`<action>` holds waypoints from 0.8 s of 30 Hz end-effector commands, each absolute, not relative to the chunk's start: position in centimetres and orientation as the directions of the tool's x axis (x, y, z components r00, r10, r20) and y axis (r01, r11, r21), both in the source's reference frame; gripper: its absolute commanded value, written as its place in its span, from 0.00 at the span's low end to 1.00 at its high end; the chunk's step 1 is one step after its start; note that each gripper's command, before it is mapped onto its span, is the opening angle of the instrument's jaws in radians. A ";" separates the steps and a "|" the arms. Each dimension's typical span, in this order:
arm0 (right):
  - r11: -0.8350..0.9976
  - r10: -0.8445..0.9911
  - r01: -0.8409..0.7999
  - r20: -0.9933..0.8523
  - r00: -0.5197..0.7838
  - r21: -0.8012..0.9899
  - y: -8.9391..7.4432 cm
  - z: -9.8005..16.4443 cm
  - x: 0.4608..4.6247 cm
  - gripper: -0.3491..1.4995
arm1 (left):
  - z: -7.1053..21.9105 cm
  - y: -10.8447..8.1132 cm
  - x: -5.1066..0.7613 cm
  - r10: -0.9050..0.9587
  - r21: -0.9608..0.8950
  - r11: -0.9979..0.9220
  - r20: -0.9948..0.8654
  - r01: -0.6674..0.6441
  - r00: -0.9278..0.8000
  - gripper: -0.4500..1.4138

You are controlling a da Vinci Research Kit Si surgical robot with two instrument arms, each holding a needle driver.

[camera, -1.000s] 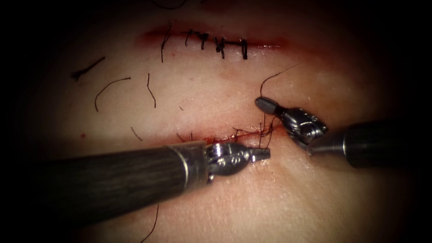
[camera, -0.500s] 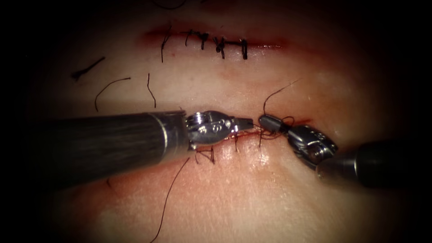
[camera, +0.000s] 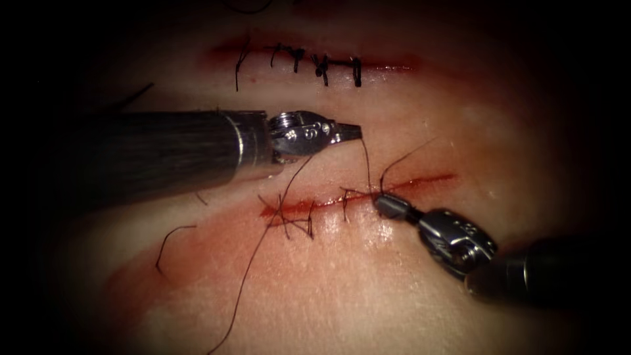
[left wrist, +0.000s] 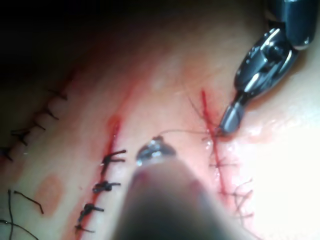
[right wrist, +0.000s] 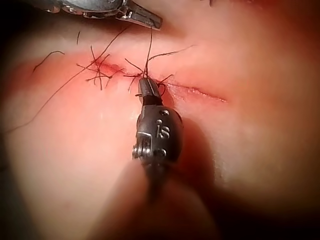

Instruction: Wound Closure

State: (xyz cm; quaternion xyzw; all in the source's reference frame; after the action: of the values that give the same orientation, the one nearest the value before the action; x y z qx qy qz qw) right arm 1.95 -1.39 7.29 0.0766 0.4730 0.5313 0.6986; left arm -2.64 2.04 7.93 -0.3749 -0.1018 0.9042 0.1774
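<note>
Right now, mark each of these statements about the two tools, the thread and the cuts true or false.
1. The left tool holds thread above the open cut. True.
2. The right tool hangs well clear of the tissue. False: its tip sits at the cut, shut on thread there.
3. A second, stitched cut lies farther back. True.
4. The left tool grips a curved needle. False: it grips thread.
5. Stitches cross the near cut's left part. True.
</note>
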 end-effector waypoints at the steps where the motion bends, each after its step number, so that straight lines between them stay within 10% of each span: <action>1: 0.427 0.815 -0.667 -0.579 -0.008 0.610 -1.5 7.3 2.02 0.00 | 8.0 2.1 -2.71 0.398 -0.317 -0.916 -0.641 -0.246 -0.656 0.00; 24: 0.487 0.798 -0.613 -0.602 0.023 0.622 -2.1 7.4 2.04 0.00 | 8.2 2.8 -2.68 0.436 -0.330 -0.899 -0.625 -0.286 -0.647 0.00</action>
State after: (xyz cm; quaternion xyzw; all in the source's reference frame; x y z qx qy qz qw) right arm 1.99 -2.00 7.33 0.0913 0.4922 0.4943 0.7107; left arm -2.64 2.81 8.17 -0.3683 -0.1007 0.9019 0.2020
